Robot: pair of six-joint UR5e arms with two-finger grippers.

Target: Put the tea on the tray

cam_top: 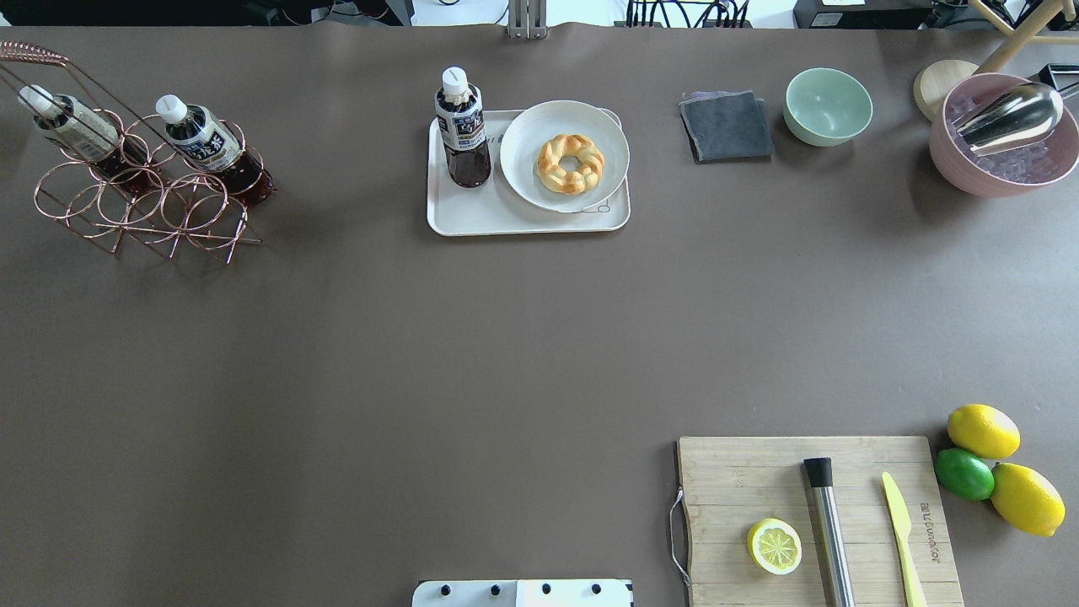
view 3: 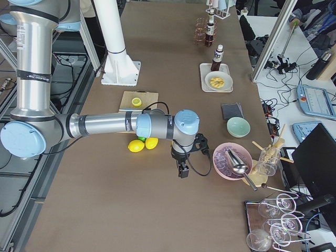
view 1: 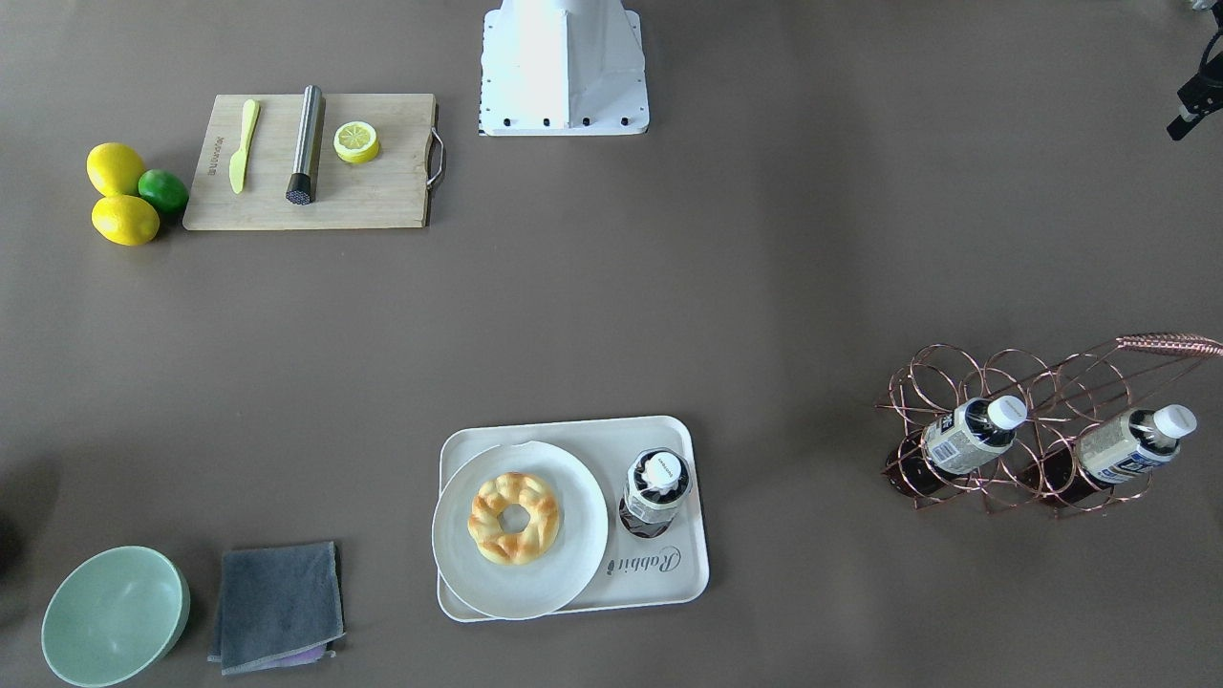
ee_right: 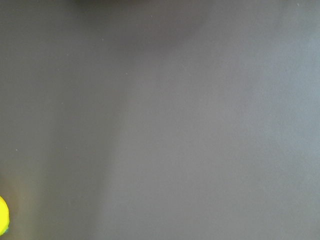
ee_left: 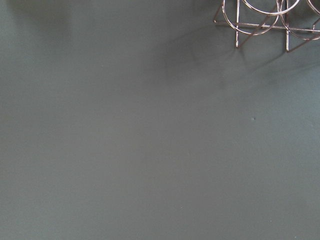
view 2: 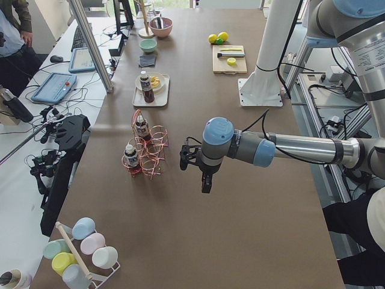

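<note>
The tea point(cam_top: 462, 126) stands upright on the left part of the cream tray point(cam_top: 506, 221), beside a white plate. From the front, the tea point(view 1: 655, 492) is on the tray point(view 1: 573, 604) near the "Rabbit" script. My left gripper point(view 2: 205, 183) hangs over bare table on the near side of a wire rack, far from the tray; only a black part of it point(view 1: 1185, 119) shows at the front view's edge. My right gripper point(view 3: 182, 170) hangs over bare table near the lemons. Neither holds anything that I can see, and I cannot tell whether either is open or shut.
A copper wire rack point(cam_top: 143, 202) holds two more bottles. The plate point(cam_top: 563, 156) carries a ring-shaped bread. A grey cloth point(cam_top: 727, 126), a green bowl point(cam_top: 828, 105) and a pink bowl with a scoop point(cam_top: 1003, 135) stand at the back right. A cutting board point(cam_top: 759, 480) and lemons point(cam_top: 982, 430) lie front right.
</note>
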